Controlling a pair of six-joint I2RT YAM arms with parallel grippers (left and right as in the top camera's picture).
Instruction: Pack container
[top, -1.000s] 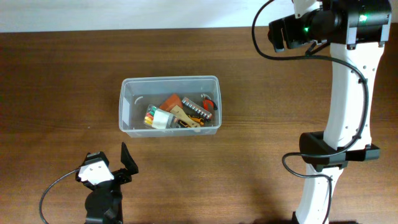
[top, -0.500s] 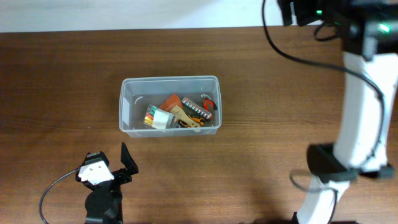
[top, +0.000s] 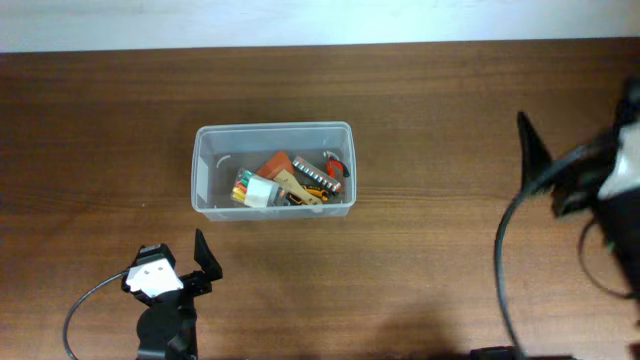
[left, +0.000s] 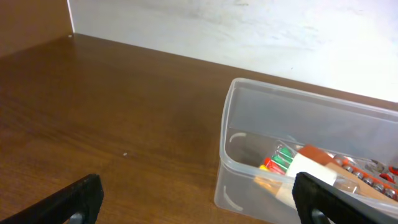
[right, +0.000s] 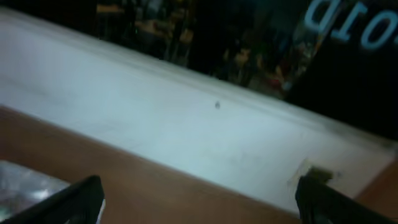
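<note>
The container (top: 272, 129) is a clear plastic bin in the middle of the table. It holds a small clear box of coloured markers (top: 255, 189), an orange-brown piece (top: 275, 163), a red-handled tool (top: 334, 165) and other small items. My left gripper (top: 205, 262) is open and empty, just below the bin's front left corner. In the left wrist view the bin (left: 249, 180) lies ahead to the right of the open jaws (left: 199, 202). My right arm (top: 585, 180) is a blur at the right edge. Its jaws (right: 199, 202) are open and empty, facing the back wall.
The white wall (right: 155, 118) runs along the table's far edge. A black cable (top: 505, 270) loops at the right side. Another cable (top: 85, 305) trails from the left arm at the bottom left. Bare brown tabletop (top: 420, 250) surrounds the bin.
My right arm has swung from the far right corner down to the right edge and is blurred with motion. The left arm and the bin have not moved.
</note>
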